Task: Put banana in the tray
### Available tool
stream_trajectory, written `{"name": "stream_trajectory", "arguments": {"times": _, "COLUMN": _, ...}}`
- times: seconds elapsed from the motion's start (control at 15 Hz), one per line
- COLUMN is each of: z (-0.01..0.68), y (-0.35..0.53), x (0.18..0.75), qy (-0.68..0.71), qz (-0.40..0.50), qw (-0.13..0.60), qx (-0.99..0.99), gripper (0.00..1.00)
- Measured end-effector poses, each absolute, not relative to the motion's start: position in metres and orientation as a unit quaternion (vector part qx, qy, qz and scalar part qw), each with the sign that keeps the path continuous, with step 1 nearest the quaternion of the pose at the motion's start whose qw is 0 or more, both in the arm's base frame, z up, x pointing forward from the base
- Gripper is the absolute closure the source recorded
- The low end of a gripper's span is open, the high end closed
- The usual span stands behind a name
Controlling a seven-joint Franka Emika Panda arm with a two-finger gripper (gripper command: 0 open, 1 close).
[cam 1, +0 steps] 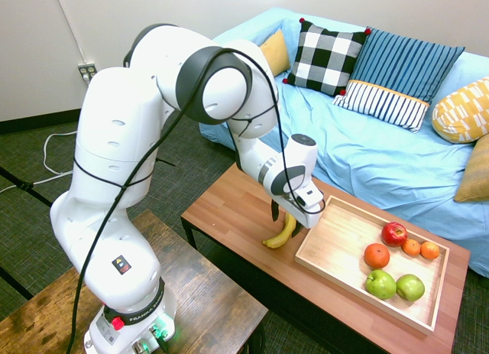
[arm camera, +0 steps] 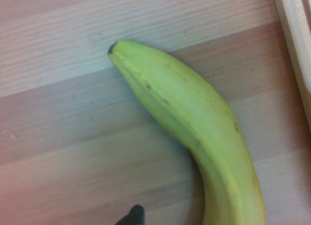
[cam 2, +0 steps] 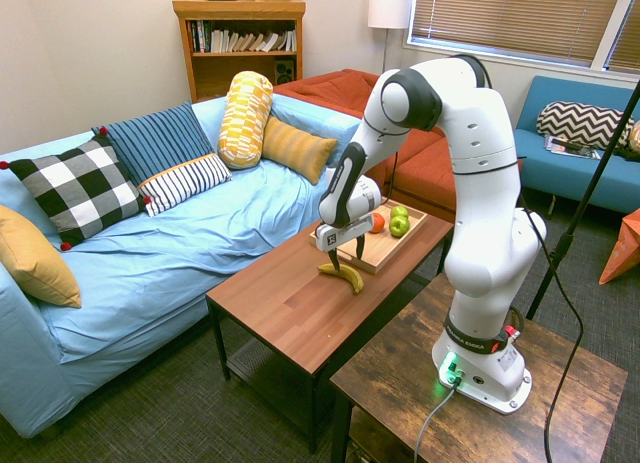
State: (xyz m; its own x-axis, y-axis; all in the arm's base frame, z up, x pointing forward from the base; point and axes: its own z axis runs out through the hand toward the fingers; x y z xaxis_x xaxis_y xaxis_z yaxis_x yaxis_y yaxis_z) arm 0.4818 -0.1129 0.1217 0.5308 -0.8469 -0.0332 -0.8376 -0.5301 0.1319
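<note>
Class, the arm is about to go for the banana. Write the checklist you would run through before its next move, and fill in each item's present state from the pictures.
1. Gripper open: ok, fingers stand apart.
2. Gripper above the banana: ok, it hangs right over the end nearest the tray.
3. Banana free to lift: ok, it lies alone on the table, outside the tray, with nothing on it.
4. Fingers astride the banana: ok, one shows on each side of it.
5. Room in the tray: ok, the bare end nearest the banana is free; the red apple, oranges and green apples sit at the far end.
</note>
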Motion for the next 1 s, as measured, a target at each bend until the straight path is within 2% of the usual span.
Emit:
{"name": "stream_trajectory", "arguments": {"times": 0.2, "z": 0.101, "y": -0.121, "x": 0.488, "qy": -0.488, "qz": -0.054, "qw": 0.053, "qx": 0.870, "gripper": 0.00}}
{"name": "stream_trajectory", "arguments": {"times": 0.27, "z": 0.097, "y": -0.121, "x": 0.489, "qy": -0.488, "qz": -0.056, "qw": 0.051, "qx": 0.869, "gripper": 1.00}}
{"name": "stream_trajectory", "arguments": {"times": 1.0, "z": 0.083, "y": -0.120, "x": 0.500, "qy": -0.494, "qz": -0.058, "qw": 0.040, "qx": 0.867, "gripper": 1.00}}
